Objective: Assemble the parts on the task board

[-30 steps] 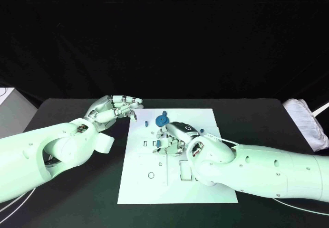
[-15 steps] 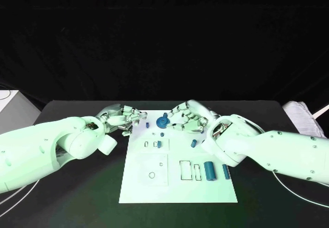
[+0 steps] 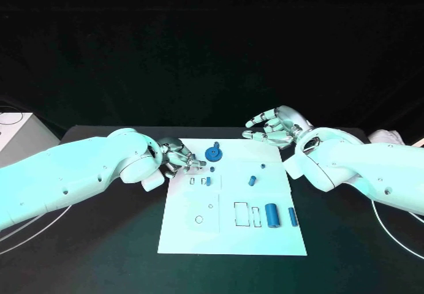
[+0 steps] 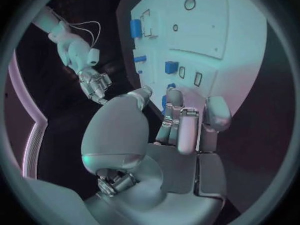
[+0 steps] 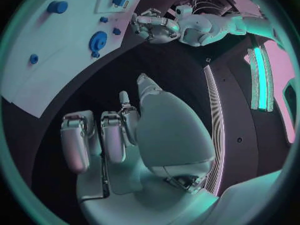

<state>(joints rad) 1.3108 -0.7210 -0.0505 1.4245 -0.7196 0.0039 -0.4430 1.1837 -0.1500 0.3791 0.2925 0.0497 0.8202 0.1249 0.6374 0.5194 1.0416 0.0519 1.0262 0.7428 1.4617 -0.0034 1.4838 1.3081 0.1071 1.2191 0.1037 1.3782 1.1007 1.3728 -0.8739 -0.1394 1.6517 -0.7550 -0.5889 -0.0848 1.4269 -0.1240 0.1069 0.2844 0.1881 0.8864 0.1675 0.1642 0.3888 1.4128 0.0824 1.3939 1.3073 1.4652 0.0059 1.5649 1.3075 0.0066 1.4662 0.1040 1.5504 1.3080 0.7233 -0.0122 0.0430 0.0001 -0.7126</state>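
The white task board (image 3: 231, 236) lies in the middle of the black table. On it are a round blue disc with a knob (image 3: 213, 153), a small blue piece (image 3: 252, 180), a blue cylinder (image 3: 271, 214) and a slim blue piece (image 3: 292, 216). My left hand (image 3: 183, 161) hovers at the board's far left edge, its fingertips just left of the disc, holding nothing. In the left wrist view its fingers (image 4: 181, 122) reach toward the board (image 4: 212, 35). My right hand (image 3: 272, 130) is raised beyond the board's far right corner, fingers spread and empty (image 5: 112, 135).
A white box (image 3: 18, 131) stands off the table's left side. A pale object (image 3: 397, 136) lies at the far right edge. Empty slot outlines (image 3: 240, 213) mark the board's near half. Both forearms flank the board.
My right hand has lifted off the middle of the board and drawn back to beyond its far right corner. My left hand has moved in to the board's far left edge.
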